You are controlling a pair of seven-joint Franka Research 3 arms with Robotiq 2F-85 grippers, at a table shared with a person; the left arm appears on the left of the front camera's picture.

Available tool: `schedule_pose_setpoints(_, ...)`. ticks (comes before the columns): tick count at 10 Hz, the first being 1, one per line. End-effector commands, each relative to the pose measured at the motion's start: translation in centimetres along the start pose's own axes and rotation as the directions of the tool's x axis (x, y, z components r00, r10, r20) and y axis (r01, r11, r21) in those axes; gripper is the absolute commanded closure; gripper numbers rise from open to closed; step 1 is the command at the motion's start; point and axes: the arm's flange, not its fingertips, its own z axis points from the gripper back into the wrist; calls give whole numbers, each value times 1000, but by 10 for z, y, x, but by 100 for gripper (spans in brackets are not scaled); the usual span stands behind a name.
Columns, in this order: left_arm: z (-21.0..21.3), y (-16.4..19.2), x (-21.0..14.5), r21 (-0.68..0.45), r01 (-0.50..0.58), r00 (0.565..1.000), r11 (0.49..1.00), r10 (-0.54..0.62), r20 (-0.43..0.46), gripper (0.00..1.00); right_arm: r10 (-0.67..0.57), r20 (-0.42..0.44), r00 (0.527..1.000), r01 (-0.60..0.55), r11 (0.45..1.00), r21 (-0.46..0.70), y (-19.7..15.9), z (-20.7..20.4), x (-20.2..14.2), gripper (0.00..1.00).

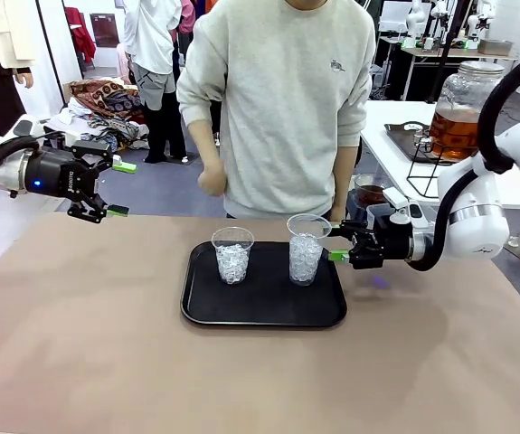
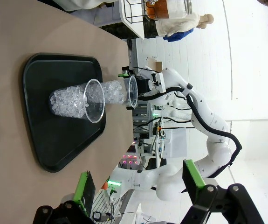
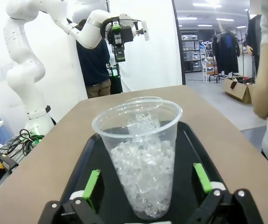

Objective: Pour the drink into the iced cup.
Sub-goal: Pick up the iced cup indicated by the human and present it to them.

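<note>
Fingers of left gripper: front view, spread wide, nothing between them, raised above the table at its left side.
Fingers of right gripper: front view, parted, reaching in level from the right to the right cup.
Front, containers: two clear plastic cups upright and apart on a black tray, left cup and right cup, both holding ice.
Front, drink: glass vessel with dark liquid, behind the right gripper at the far edge, partly hidden.
Front, beyond: large jar of amber liquid on a side table.
Front, person: standing at the far side, one hand loosely closed.
Left wrist, fingers: green pads far apart, gap empty.
Left wrist, containers: cups lined up on the tray, nearer one overlapping the farther; right gripper at the farther cup.
Right wrist, fingers: one pad on each side of the right cup's lower half, a little clear of it on both sides, so not gripping; harder to judge from the front.
Right wrist, containers: ice well up the right cup, short of its rim; left cup's rim just behind.
Right wrist, beyond: left gripper up in the air, well apart from the tray.
</note>
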Motion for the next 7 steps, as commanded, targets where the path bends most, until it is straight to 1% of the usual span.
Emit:
schedule_pose_setpoints(1,-1,-1,0,-12,-4,1000,1000,4,10,0,26,10,1000,-26,1000,-12,-1,-12,-4,0)
schedule_pose_setpoints(7,-1,-1,0,-12,-4,1000,1000,4,10,0,10,-9,1000,-10,1000,6,4,-16,-7,0)
